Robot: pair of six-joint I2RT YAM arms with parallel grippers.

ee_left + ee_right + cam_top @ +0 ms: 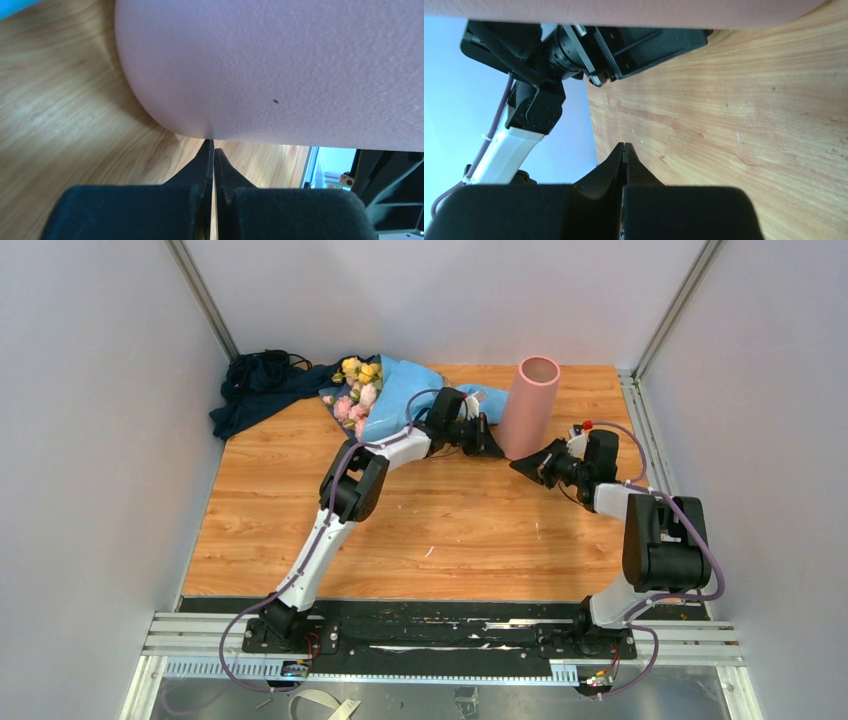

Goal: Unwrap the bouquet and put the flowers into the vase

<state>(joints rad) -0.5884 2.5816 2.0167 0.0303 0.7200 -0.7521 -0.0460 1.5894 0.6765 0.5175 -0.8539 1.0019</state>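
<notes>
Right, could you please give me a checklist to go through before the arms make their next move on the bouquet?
1. Vase upright on the table: ok.
2. Vase mouth unobstructed: ok, nothing shows in it from above.
3. Bouquet unwrapped: not ok, the blue paper is around it. It lies to the left of the vase in the top view.
4. Left pincer ready to grasp: not ok, shut and empty.
5. Left pincer clear of the vase: cannot tell, its tips reach the wall.
6. Right pincer ready to grasp: not ok, shut and empty, held up beside the vase.
</notes>
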